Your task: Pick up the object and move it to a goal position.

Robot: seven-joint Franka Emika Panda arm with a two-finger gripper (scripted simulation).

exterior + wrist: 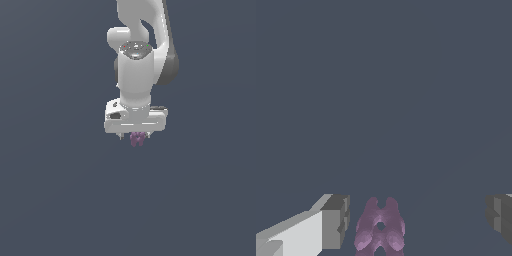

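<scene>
Purple and lumpy, the object [380,229] sits between the fingers [336,221] of the white gripper [136,136], nearer one finger than the other, with a gap on each side. Its jaws stand spread apart, gripping nothing. Seen from outside, the object pokes out just below the gripper, against the flat dark grey floor [60,200].

- Legible text, labels, brands, numbers, signs: none in either view.
- Arm housing [134,75]: unmarked white; small red and green dots only, not readable.
</scene>
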